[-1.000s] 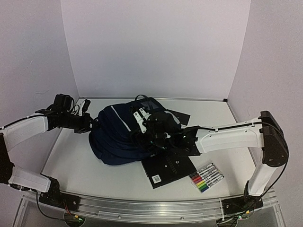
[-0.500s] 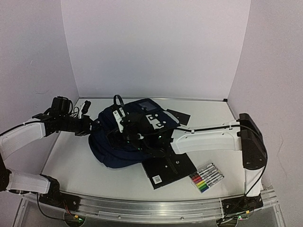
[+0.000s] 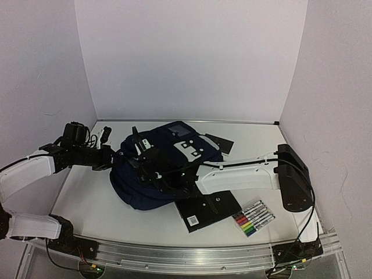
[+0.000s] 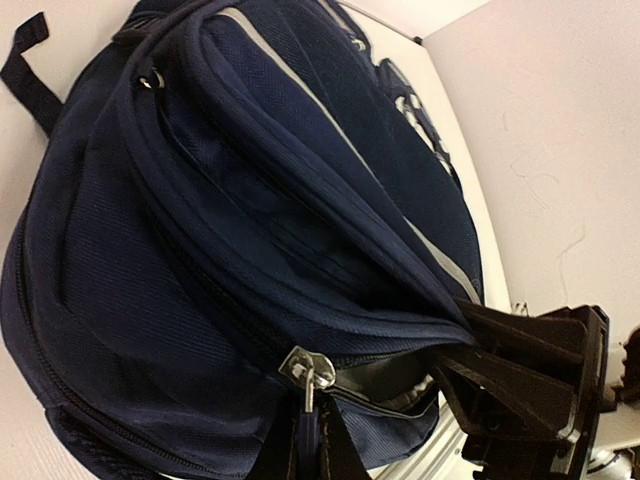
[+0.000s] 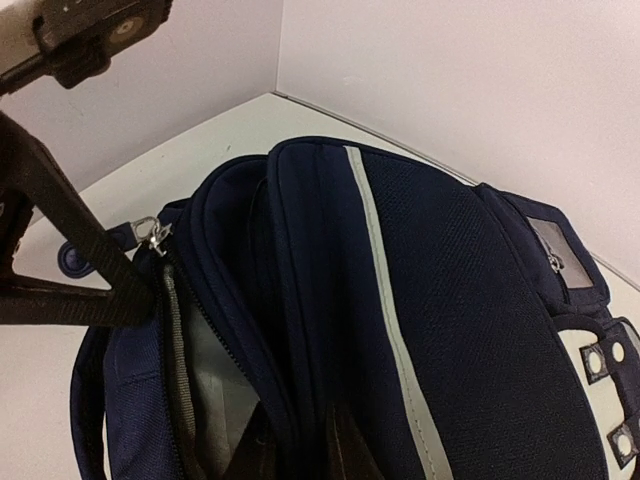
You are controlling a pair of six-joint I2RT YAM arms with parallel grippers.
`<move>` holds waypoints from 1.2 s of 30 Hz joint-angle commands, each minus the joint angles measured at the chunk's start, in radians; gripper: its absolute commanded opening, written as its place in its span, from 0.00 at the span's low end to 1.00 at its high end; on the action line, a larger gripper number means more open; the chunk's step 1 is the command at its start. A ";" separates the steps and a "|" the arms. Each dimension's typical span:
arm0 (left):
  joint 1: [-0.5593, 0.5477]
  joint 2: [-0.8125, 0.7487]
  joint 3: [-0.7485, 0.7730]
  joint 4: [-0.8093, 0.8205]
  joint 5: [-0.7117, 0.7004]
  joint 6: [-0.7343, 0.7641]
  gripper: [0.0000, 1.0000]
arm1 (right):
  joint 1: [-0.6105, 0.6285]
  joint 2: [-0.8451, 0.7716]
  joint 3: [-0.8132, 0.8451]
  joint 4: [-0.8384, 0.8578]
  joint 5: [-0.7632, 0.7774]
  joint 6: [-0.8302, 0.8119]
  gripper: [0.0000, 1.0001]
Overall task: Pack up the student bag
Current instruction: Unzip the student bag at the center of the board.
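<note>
Holding the main compartment open appears to be the step in hand. The student bag lies on the table, left of centre, with its zip pockets turned toward the left arm. The left gripper is clenched on the pull tab of the silver zipper slider, which anchors the left end of the zip line. The right gripper reaches across the bag from the right and is clenched on the navy fabric wall beside the opening. Pulling that wall away from the anchored rim would explain the gap that exposes the grey lining. With both grippers occupied, neither is free to load anything. The black notebook lies just near the bag, and the marker set lies to its right, both unpacked. The task is judged to be at an early stage.
</note>
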 commanded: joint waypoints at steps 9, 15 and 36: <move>0.188 0.079 0.070 0.070 -0.190 -0.007 0.00 | -0.026 -0.305 -0.211 0.084 -0.051 -0.067 0.00; 0.269 0.184 0.089 0.120 -0.173 0.037 0.00 | -0.026 -0.381 -0.259 0.146 -0.167 -0.072 0.00; 0.299 0.327 0.222 0.101 0.117 0.233 0.49 | -0.041 -0.395 -0.227 0.191 -0.210 -0.066 0.00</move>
